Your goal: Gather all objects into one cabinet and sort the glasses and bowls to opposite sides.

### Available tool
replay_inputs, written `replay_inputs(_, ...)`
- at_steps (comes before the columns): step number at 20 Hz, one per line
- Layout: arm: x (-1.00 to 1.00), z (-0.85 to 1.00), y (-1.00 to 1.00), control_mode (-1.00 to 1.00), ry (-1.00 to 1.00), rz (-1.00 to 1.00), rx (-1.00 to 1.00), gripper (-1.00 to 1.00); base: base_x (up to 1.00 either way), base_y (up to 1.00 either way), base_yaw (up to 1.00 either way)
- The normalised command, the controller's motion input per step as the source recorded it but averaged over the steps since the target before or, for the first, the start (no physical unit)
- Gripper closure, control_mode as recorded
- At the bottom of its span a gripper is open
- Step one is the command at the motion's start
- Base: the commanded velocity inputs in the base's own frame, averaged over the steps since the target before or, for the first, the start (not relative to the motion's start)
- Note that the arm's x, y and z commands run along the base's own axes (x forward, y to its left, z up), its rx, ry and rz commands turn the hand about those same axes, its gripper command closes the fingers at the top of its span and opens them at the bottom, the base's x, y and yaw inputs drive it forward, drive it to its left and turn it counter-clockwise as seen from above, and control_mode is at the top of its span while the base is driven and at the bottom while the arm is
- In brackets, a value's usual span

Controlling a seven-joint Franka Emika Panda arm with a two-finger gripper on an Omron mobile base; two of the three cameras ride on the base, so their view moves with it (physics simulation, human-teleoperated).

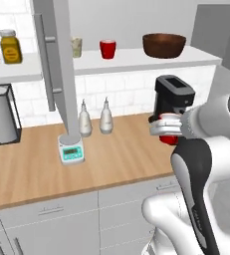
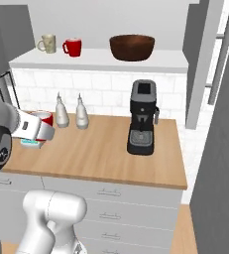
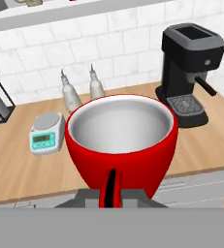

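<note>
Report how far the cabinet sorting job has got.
Done: the beige patterned mug and one glossy red cup stand at one side of the cabinet's white shelf floor, the wide dark brown bowl toward the other. In hand: the hand is shut on the second red cup, above the wooden counter. Left: shelving it beside the other cups.

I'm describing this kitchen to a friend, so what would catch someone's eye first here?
The glossy red cup held in the shut gripper above the wooden counter, close to the hand camera. Next, the dark brown bowl on the cabinet shelf, right of another red cup and a beige mug.
</note>
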Motion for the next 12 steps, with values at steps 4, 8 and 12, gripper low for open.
replay_inputs(4,0.0,0.0,0.0,1.0,0.0,0.0,0.0,1.0,0.52,-0.11,0.26)
replay_inputs(8,0.0,0.0,0.0,1.0,0.0,0.0,0.0,1.0,0.41,-0.01,0.21)
replay_inputs(12,0.0,0.0,0.0,1.0,0.0,0.0,0.0,1.0,0.14,-0.06,0.12)
